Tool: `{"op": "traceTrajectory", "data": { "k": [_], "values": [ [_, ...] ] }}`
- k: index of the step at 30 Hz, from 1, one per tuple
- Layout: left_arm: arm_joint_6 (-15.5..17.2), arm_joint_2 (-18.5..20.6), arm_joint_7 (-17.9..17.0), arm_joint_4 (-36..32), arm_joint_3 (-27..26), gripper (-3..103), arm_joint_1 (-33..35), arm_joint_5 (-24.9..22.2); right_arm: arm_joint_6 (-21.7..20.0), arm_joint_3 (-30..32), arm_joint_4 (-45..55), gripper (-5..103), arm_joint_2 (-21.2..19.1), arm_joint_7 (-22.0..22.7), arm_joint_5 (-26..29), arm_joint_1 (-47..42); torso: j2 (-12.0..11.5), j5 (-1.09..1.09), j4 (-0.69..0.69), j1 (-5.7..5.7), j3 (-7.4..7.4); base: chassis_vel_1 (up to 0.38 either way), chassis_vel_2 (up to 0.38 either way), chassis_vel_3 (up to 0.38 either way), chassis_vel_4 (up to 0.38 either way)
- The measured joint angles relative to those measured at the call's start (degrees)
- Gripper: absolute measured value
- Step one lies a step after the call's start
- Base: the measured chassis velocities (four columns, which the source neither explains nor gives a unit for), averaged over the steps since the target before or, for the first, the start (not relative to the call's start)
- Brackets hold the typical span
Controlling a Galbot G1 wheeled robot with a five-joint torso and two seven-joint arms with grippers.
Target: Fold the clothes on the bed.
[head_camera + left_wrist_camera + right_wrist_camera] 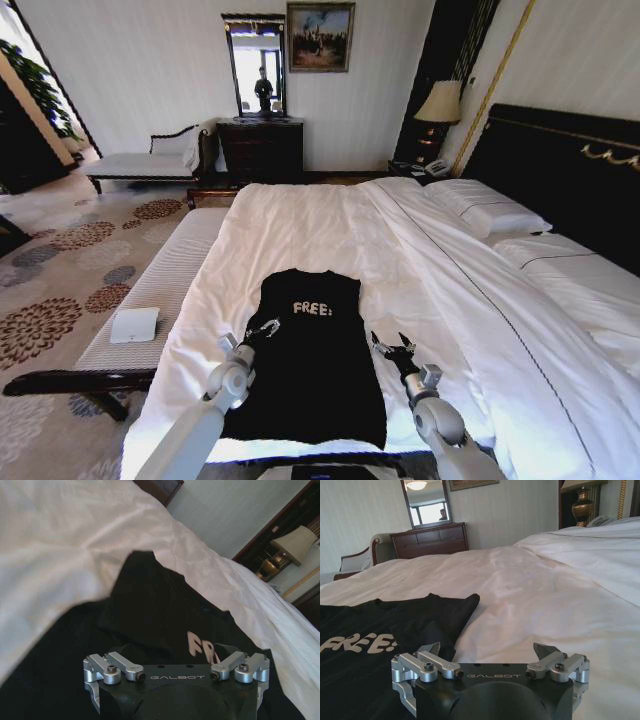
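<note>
now black t-shirt (pixel 310 360) flat on bed (pixel 330 220), between spread-open left gripper (pixel 252 334) and right gripper (pixel 393 347)

left gripper (pixel 252 333), right gripper (pixel 392 346), jaws spread

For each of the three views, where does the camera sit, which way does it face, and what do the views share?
Head: high, looking down the bed; both arms show, left gripper, right gripper, flanking the T-shirt.
Left wrist: behind the open left gripper, low over the T-shirt.
Right wrist: behind the open right gripper, facing the dresser.
Shared: T-shirt, duvet.
</note>
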Motion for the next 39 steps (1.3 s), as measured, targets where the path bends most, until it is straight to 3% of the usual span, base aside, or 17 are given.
{"op": "traceTrajectory", "data": {
  "k": [15,34,39],
  "values": [
    [-0.51,-3.85,0.22,5.15,1.84,82,-3.6,-0.13,0.23,0.66,-0.25,100,-0.18,-0.06,0.32,-0.15,0.0,0.0,-0.01,-0.01,0.0,0.0,0.0,0.0,0.0],
    [-0.19,-2.32,-1.6,6.55,-2.94,78,-4.1,-1.88,0.41,1.01,-0.12,100,-0.11,-0.25,0.48,-0.11,0.0,-0.01,0.0,-0.01,0.0,0.0,0.0,0.0,0.0],
    [0.1,-1.8,-1.39,8.06,-3.75,63,-5.84,-0.32,0.37,0.87,-0.12,100,-0.13,-0.29,0.71,-0.26,0.0,-0.01,0.0,-0.01,0.0,0.0,0.0,0.0,0.0]
  ]
}}
